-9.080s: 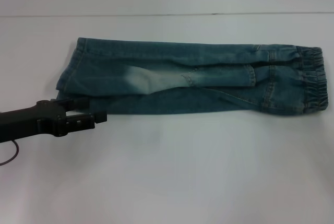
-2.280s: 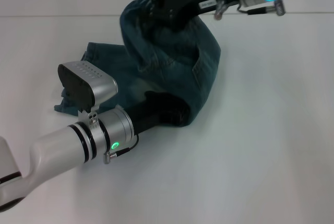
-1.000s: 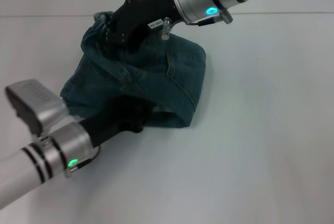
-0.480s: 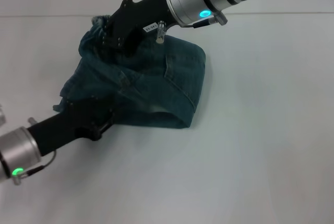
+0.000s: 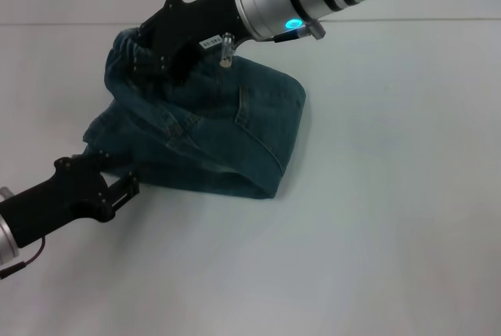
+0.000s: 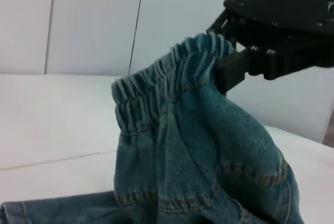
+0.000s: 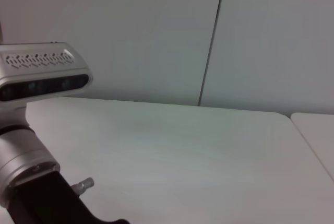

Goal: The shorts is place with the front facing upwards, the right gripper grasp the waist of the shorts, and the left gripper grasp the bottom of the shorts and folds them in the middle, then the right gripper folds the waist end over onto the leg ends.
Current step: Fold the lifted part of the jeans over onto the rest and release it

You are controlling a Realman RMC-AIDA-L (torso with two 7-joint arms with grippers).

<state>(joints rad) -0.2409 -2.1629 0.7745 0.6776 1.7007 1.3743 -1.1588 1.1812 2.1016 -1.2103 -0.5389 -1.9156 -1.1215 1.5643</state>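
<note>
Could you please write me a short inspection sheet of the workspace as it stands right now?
Surface: white table, bare around the garment.
Job's things: the shorts lie bunched and partly folded; the waist is lifted above the leg ends.
Clutter: nothing seen.
Grippers: the right hand is shut on the waist; the left hand is open beside the leg ends, holding nothing.
Cables: a thin dark cable loops at the left arm.
Surroundings: pale panelled wall behind the table.

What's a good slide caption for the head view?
Right gripper carries the denim shorts' waist over the legs; left gripper sits open beside them.
</note>
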